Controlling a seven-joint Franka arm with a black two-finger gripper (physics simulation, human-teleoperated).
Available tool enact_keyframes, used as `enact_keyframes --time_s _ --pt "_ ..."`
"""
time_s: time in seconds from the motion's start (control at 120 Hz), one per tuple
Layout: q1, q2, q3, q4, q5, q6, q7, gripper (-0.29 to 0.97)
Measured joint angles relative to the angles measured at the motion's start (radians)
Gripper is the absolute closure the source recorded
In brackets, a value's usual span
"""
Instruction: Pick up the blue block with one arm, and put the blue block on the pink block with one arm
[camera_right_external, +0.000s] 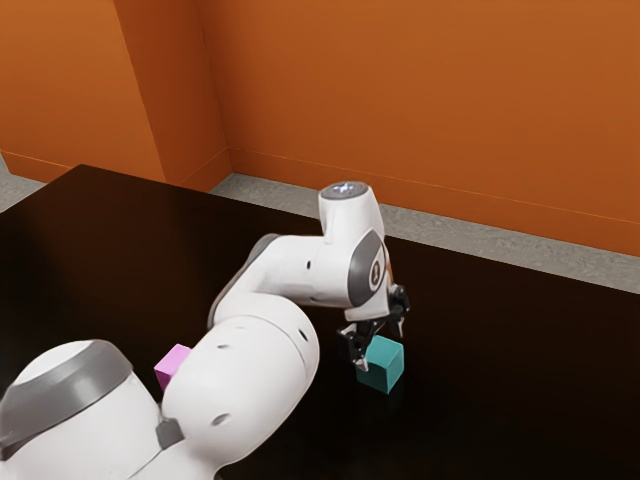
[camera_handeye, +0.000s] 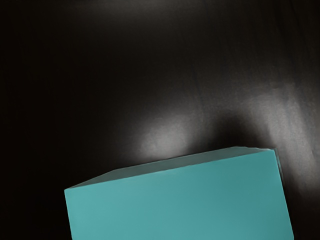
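The blue block (camera_right_external: 383, 364), a teal-blue cube, sits low over the dark table (camera_right_external: 500, 350) right of centre in the exterior view. My gripper (camera_right_external: 376, 338) comes down on it from above; one black finger (camera_right_external: 357, 352) is at its left side and the other stands at its far side, but the gripper is not shut on the block. In the wrist view the blue block (camera_handeye: 180, 200) lies large and close just under my hand. The pink block (camera_right_external: 173, 364) rests on the table far to the exterior view's left, partly hidden behind my arm's white base link (camera_right_external: 250, 390).
The black table runs wide to the exterior view's right and toward the front. Orange walls (camera_right_external: 420, 90) and a grey floor strip (camera_right_external: 520, 245) stand beyond the table's far edge. My arm's bulk lies between the two blocks.
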Motion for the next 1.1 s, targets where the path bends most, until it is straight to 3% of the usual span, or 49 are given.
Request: enact_keyframes --time_s 0.433,1.1 --pt "0.009 -0.007 -0.009 0.000 -0.015 0.006 0.099 0.00" --pt "0.015 -0.007 -0.019 0.005 -0.002 -0.034 -0.107 0.00"
